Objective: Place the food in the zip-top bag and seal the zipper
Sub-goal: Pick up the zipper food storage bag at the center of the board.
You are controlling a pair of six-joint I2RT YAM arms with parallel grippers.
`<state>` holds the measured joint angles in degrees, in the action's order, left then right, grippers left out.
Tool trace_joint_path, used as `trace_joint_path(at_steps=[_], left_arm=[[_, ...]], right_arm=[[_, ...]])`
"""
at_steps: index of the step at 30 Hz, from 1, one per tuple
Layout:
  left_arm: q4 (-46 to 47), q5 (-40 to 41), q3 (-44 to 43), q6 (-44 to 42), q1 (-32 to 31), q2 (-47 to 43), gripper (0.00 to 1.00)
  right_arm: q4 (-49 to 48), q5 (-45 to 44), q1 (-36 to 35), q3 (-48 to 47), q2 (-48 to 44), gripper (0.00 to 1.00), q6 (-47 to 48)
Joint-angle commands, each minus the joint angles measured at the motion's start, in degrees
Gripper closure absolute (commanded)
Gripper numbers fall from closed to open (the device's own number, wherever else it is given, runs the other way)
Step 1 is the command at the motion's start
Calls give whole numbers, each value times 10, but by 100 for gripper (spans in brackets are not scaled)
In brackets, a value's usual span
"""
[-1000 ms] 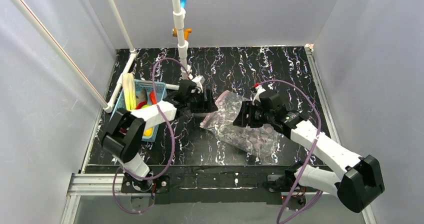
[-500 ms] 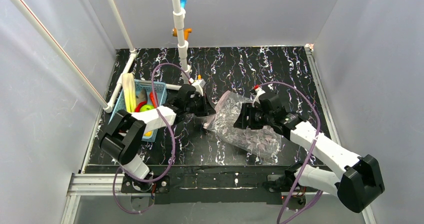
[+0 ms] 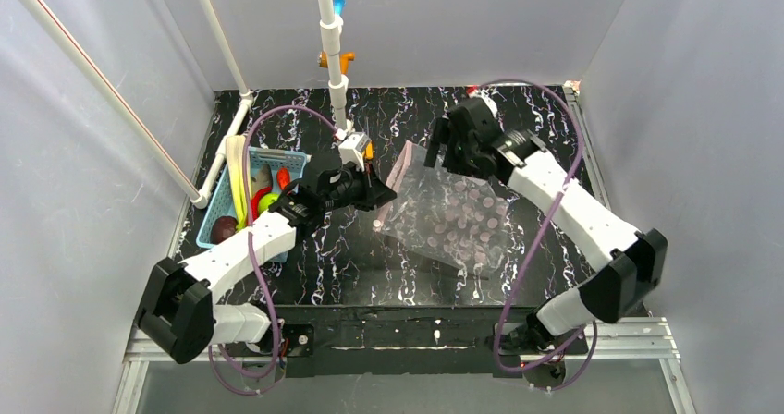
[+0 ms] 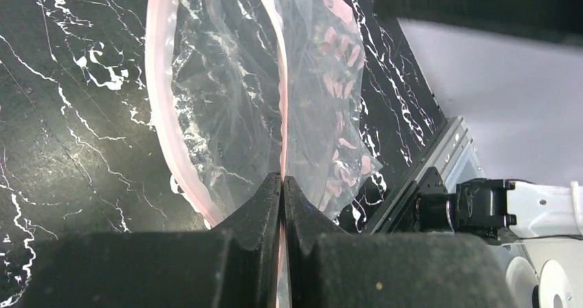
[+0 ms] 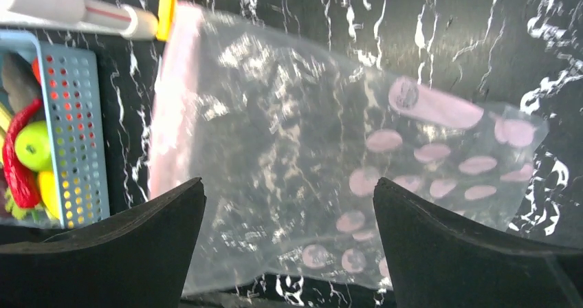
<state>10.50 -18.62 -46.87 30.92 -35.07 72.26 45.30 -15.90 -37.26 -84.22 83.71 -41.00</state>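
The left gripper [image 4: 282, 184] has its two fingers pressed together on the zipper [image 4: 278, 81], pinching one pinkish-red lip of it. The other lip bows away to the side, so the mouth of the zip-top bag [image 4: 227, 102] gapes. The bag's far end trails down onto the black marbled table [image 4: 69, 150], and nothing shows inside the clear plastic.

The right gripper [image 5: 289, 184] is spread wide with nothing between its fingers. It hangs over the far corner of the bag near the mouth. Its wrist view is a little blurred, so whether a fingertip touches the plastic cannot be told.

From above, the bag stretches from the left gripper toward the right side of the table, its dotted print facing up. The food is all apart from it, in the light-blue mesh basket [image 3: 294, 162] at the left edge of the table, behind the left arm. The leek [image 3: 238, 178] stands along the basket's outer wall and the dark red piece [image 3: 222, 230] sits at the near end. The green apple [image 5: 33, 145], red chili [image 5: 15, 163] and yellow fruit [image 5: 48, 192] are packed together in the middle. A white pipe [image 3: 331, 44] rises from the table just past the basket.
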Motion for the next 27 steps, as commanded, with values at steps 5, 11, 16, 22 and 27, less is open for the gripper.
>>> trace_joint_path(at_steps=[5, 11, 16, 22, 27], left_arm=[[-68, 31, -17, -31, -16, -52, 100], [-66, 41, -6, -26, -20, -69, 100], [-65, 44, -2, -26, -20, -75, 100], [-63, 50, 3, -24, -20, -89, 100], [-76, 51, 3, -18, -20, -104, 100]], right_arm=[[154, -149, -80, -249, 160, 2, 36], [191, -152, -100, -329, 238, 5, 63], [176, -156, -124, -290, 236, 16, 67], [150, -133, -134, -236, 218, 52, 62], [141, -133, -134, -238, 208, 89, 71]])
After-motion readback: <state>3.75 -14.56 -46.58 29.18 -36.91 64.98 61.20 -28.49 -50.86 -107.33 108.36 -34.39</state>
